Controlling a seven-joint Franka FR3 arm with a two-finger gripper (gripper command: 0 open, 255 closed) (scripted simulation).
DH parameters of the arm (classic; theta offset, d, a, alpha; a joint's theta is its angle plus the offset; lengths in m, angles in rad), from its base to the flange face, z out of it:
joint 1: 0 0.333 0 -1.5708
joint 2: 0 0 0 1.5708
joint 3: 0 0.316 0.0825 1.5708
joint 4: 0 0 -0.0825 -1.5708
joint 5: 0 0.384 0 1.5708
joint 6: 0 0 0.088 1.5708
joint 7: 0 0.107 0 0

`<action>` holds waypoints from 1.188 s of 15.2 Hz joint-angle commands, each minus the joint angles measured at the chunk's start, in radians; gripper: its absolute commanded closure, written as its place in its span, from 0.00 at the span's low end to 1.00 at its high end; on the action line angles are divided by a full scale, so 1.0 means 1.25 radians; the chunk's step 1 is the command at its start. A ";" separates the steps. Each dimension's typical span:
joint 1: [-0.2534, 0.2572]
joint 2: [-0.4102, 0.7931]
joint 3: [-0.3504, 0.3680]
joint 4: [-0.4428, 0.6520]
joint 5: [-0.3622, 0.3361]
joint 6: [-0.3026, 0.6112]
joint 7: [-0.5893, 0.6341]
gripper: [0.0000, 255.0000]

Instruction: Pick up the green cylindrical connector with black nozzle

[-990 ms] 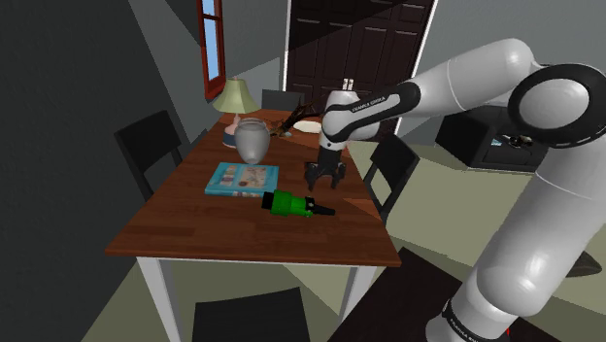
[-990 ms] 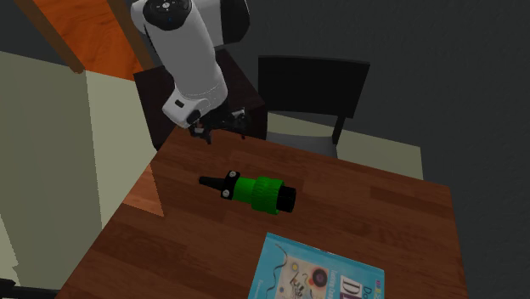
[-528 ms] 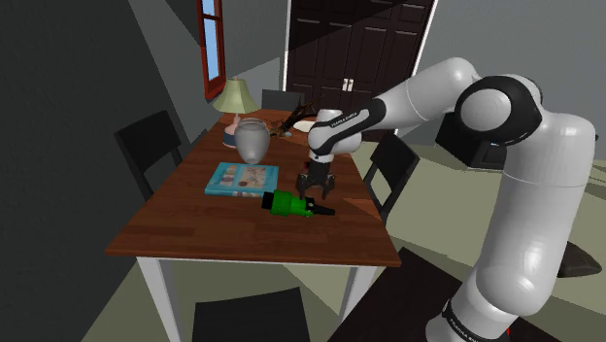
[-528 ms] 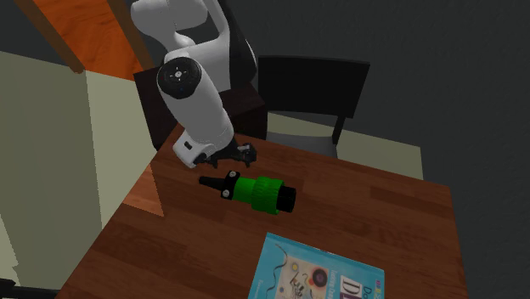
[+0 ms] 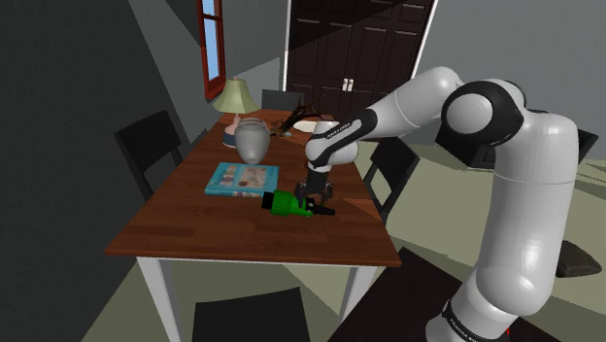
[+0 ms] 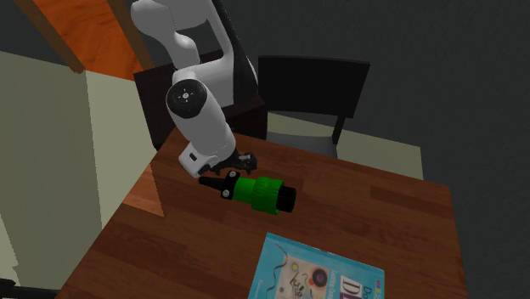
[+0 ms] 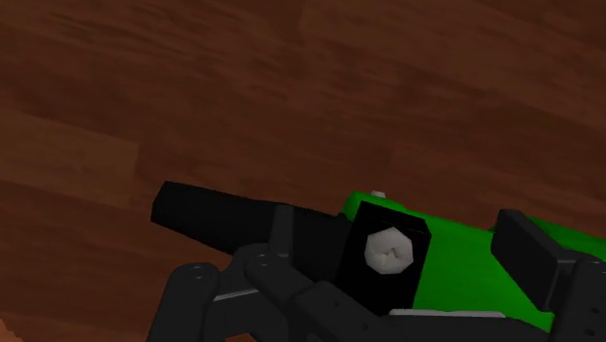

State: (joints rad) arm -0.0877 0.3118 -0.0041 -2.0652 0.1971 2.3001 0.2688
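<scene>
On the table, the connector lies sideways (black nozzle toward the arm); the gripper is close over it, fingers spread apart.

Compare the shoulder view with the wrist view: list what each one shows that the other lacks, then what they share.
Shoulder view, not wrist: the white arm, a grey vase, a lamp, a book and a dark chair by the table. Wrist view, not shoulder: a white screw head on the black flange of the green connector. Both: that connector with its black nozzle lying on the brown wooden table, and the open gripper close over it, not yet closed.
</scene>
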 commanded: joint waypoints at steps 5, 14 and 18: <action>-0.001 0.002 0.000 -0.001 0.000 0.003 -0.001 1.00; 0.000 -0.026 -0.002 0.007 -0.005 -0.032 0.007 1.00; 0.001 -0.052 -0.003 0.018 -0.010 -0.069 0.014 1.00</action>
State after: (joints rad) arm -0.0871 0.2572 -0.0079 -2.0445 0.1858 2.2258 0.2843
